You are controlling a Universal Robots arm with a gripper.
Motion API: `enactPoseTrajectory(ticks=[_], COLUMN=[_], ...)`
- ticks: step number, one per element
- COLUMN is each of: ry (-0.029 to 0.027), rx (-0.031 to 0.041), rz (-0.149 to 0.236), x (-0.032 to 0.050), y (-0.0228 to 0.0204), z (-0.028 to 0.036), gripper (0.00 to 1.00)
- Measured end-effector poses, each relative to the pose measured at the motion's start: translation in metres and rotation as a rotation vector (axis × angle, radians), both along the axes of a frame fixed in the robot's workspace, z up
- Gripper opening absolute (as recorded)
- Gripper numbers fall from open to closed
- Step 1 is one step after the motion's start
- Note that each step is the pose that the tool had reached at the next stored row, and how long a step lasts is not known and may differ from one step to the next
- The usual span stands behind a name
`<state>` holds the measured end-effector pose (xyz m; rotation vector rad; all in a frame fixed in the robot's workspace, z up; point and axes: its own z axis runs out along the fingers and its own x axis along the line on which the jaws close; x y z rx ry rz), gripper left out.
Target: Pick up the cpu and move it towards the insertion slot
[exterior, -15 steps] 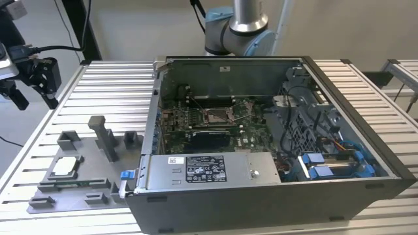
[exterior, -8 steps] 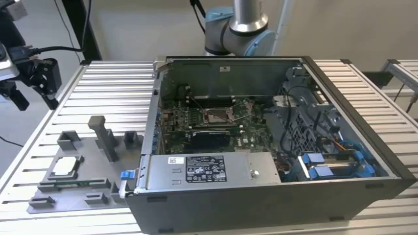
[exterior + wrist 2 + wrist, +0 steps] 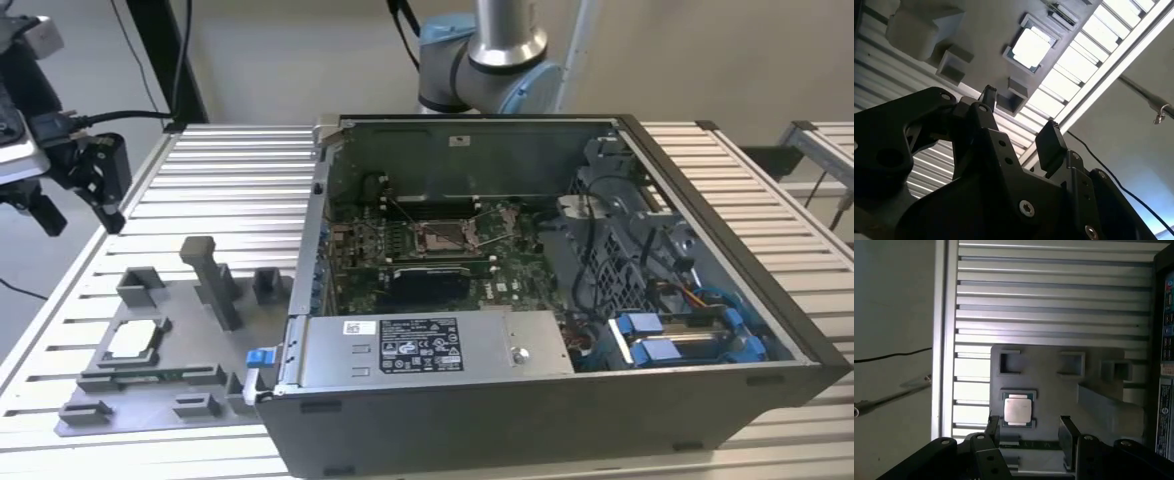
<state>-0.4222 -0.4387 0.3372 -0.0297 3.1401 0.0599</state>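
The cpu (image 3: 134,340), a small square chip with a silvery top, lies flat in a recess of the grey holder plate (image 3: 160,400) on the exterior view's left. Both wrist views show the cpu (image 3: 1030,46) (image 3: 1018,409) beyond the fingertips. My gripper (image 3: 78,210) hangs high over the table's edge, up and away from the chip, open with nothing between its fingers (image 3: 1066,437). The gripper (image 3: 1019,120) (image 3: 1030,432) is black. The insertion slot (image 3: 441,235), a silver-framed socket, sits on the board inside the open computer case.
The open computer case (image 3: 694,330) takes up the table's middle, with a silver power supply (image 3: 427,345) at its front. Grey posts (image 3: 214,280) rise from the holder plate, and a green memory stick (image 3: 154,375) lies in it. The arm's base (image 3: 487,60) stands behind the case.
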Motion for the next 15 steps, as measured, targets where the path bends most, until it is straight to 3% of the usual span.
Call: enactPoseTrajectory(ticks=[15], ry=[0.0000], rx=[0.0000], rz=[0.000], x=[-0.0024], y=[-0.0031], z=[-0.0272], gripper=[1.00])
